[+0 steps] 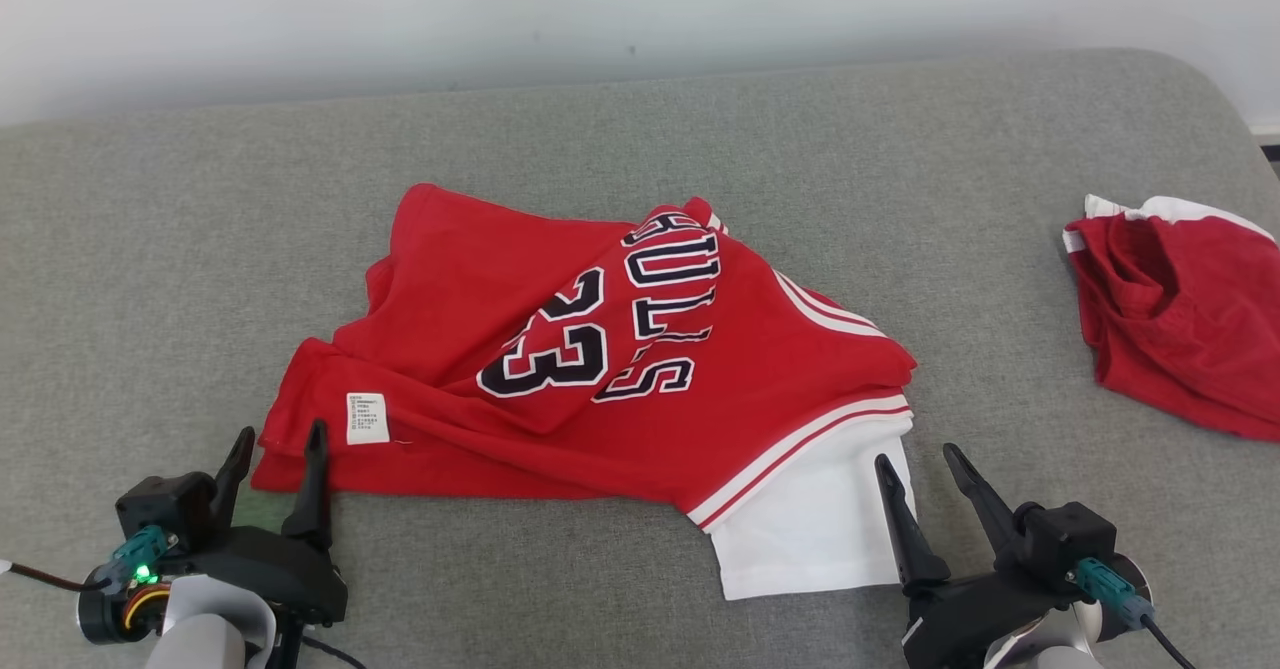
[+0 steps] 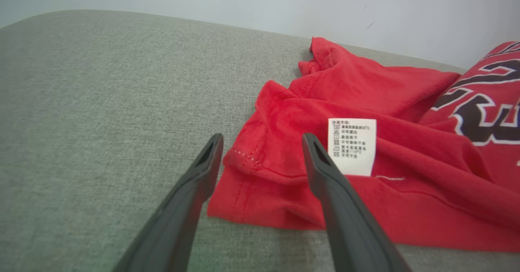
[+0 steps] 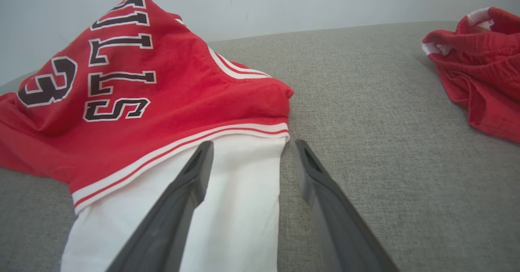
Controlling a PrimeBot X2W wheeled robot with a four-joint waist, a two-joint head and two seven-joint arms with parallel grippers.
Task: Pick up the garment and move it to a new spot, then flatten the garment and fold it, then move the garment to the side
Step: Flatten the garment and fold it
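The garment is a red jersey with dark "23" lettering, a white care label and a white sleeve, lying rumpled and partly folded over in the middle of the grey cushion. My left gripper stands open at its near left corner; in the left wrist view the red hem corner lies between the open fingers of that gripper. My right gripper is open at the white sleeve's right edge, with one finger over the white cloth and the other over bare cushion. Nothing is held.
A second red garment with white trim lies bunched at the cushion's right edge, also visible in the right wrist view. The grey cushion runs back to a pale wall, with bare fabric left of and behind the jersey.
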